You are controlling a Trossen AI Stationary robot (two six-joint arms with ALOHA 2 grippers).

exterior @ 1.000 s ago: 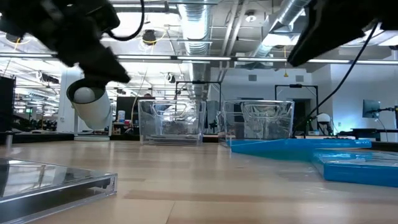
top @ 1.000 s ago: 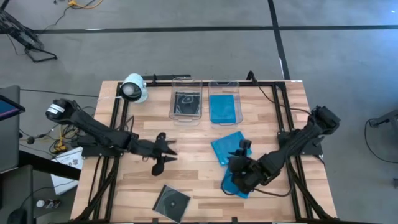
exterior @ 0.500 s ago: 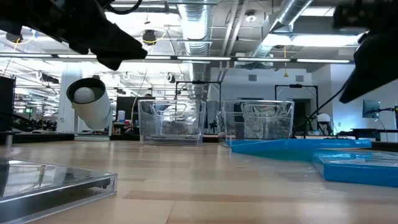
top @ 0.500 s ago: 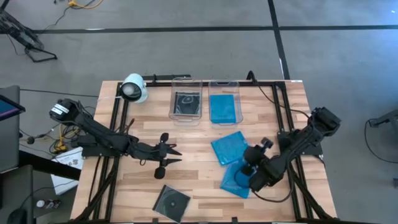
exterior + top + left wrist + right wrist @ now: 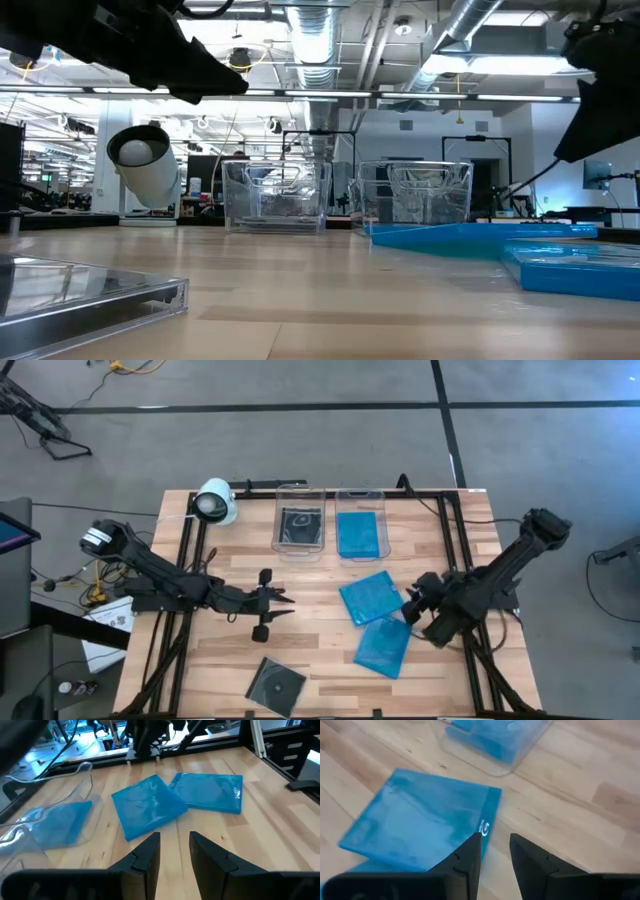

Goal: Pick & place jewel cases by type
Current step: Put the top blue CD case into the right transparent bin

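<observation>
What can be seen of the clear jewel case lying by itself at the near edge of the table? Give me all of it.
The clear jewel case is a flat square of clear plastic with a dark inside and a round disc recess showing through. It lies flat and closed on the wooden table near its front edge, turned at an angle to that edge. The low view shows its thin clear edge resting on the wood. Nothing else touches it; the left gripper is behind it and holds nothing.

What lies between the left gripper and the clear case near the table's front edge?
Only bare wood: in the high view the left gripper hangs apart from the clear case, with nothing between.
</observation>
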